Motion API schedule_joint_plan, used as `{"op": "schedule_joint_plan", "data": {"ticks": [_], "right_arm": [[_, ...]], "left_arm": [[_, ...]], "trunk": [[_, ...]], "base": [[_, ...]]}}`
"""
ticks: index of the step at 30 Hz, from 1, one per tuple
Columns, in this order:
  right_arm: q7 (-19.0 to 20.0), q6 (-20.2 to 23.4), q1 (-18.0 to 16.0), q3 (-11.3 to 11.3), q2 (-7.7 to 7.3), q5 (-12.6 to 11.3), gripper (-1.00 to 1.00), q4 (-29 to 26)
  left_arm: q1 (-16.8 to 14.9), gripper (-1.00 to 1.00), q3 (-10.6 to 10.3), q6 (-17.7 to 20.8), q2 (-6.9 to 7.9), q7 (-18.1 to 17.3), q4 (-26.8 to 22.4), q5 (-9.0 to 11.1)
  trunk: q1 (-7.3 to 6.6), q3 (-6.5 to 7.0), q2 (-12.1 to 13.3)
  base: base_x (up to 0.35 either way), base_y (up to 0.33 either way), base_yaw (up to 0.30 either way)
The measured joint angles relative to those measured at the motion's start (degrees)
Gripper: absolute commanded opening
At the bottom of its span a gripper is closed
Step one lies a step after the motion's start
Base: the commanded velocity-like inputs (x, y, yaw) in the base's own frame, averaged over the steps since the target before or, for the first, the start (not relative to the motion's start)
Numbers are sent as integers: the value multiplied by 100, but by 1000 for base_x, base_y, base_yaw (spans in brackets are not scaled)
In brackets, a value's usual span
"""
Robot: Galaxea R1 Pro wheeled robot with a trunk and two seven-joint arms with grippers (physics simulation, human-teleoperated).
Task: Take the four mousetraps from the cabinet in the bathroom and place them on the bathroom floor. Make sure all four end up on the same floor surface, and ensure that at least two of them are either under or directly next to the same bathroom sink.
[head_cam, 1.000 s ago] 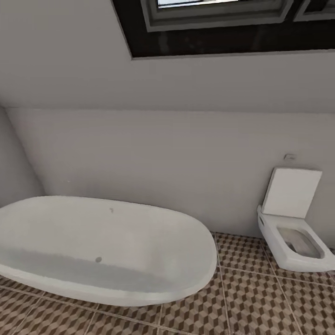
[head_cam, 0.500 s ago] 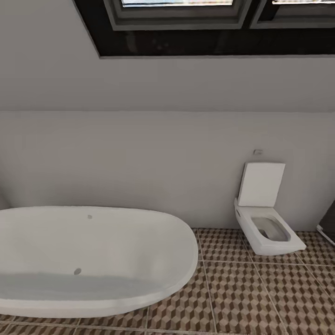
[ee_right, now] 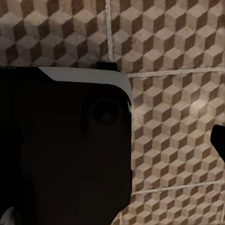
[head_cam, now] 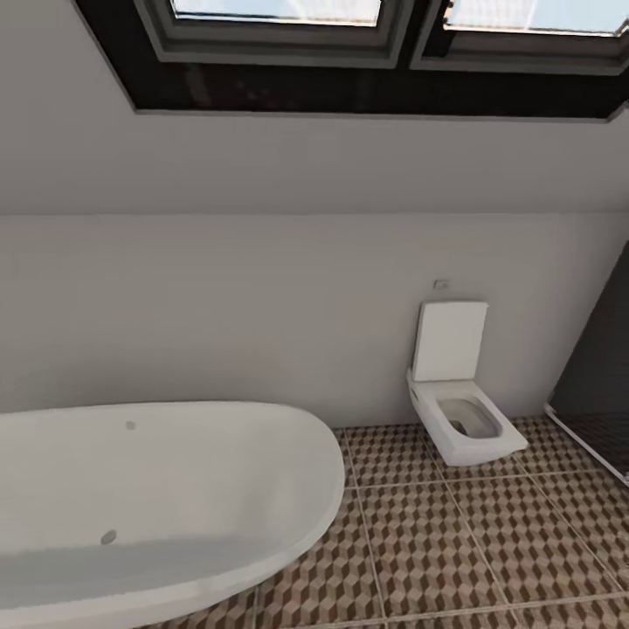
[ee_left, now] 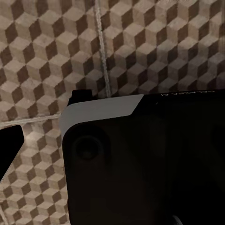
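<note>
White bathtub (head_cam: pixel 157 507) and toilet (head_cam: pixel 459 411) stand on the bathroom floor (head_cam: pixel 437 542); we see no mousetraps or cabinet here. We cannot tell either claw's state. Risk: our base clipping the tub while turning.

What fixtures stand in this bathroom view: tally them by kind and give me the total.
Bathtub: 1
Toilet: 1
Window panes: 2, side by side in one dark frame
Total: 4, over the cube-patterned bathroom floor
</note>
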Motion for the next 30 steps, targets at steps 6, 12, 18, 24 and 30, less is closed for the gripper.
{"op": "schedule_joint_plan", "data": {"ticks": [6,12,18,24,30], "right_arm": [[0,2,0,0,5,0,100,0],[0,2,0,-1,8,0,100,0],[0,0,0,-1,12,0,100,0],[0,0,0,-1,13,0,100,0],[0,5,0,2,13,3,100,0]], "left_arm": [[0,100,0,0,-1,0,0,0],[0,100,0,0,0,0,0,0],[0,100,0,0,0,0,0,0],[0,100,0,0,0,0,0,0],[1,100,0,-1,0,0,0,0]], "trunk": [[0,41,0],[0,83,0],[0,125,0],[0,168,0],[0,195,0]], "base": [[0,0,-219],[0,0,-211],[0,0,-206],[0,0,-200],[0,0,-108]]}}
